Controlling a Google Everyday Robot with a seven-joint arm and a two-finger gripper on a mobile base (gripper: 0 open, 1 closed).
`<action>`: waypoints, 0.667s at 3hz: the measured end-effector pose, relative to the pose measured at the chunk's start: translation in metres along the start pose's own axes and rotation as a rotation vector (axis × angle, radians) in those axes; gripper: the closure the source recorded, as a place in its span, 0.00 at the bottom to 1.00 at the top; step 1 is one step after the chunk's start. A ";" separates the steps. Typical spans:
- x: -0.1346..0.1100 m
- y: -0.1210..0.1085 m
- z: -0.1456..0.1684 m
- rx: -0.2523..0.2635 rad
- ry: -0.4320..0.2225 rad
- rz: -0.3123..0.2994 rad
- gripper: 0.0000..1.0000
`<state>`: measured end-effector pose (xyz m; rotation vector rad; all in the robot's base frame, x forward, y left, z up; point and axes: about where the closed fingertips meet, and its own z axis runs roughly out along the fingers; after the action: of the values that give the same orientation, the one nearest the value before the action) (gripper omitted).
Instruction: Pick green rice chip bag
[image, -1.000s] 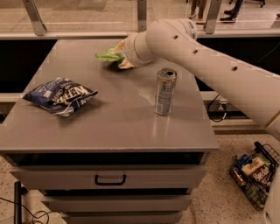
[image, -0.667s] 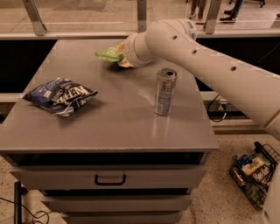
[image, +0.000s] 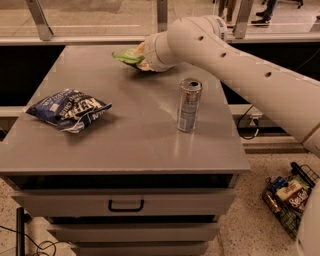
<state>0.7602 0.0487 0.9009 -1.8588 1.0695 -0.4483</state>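
Observation:
The green rice chip bag (image: 125, 56) is a small lime-green crinkly bag at the far middle of the grey table (image: 135, 145). My gripper (image: 140, 57) is at the end of the white arm that reaches in from the right. It is shut on the bag's middle and holds the bag a little above the tabletop. The arm's wrist hides most of the gripper, and only the bag's left half sticks out.
A dark blue-and-white chip bag (image: 67, 109) lies at the table's left. A silver can (image: 188, 105) stands upright right of centre, under the arm. The table has drawers with a handle (image: 125, 205). A basket of snacks (image: 290, 197) sits on the floor at the right.
The gripper and the green bag have risen a little off the tabletop. The can and the blue bag have not moved.

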 end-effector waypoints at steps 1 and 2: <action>0.020 -0.035 -0.017 0.075 0.044 0.105 1.00; 0.037 -0.069 -0.041 0.156 0.076 0.175 1.00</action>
<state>0.7872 0.0104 0.9758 -1.6072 1.2019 -0.4882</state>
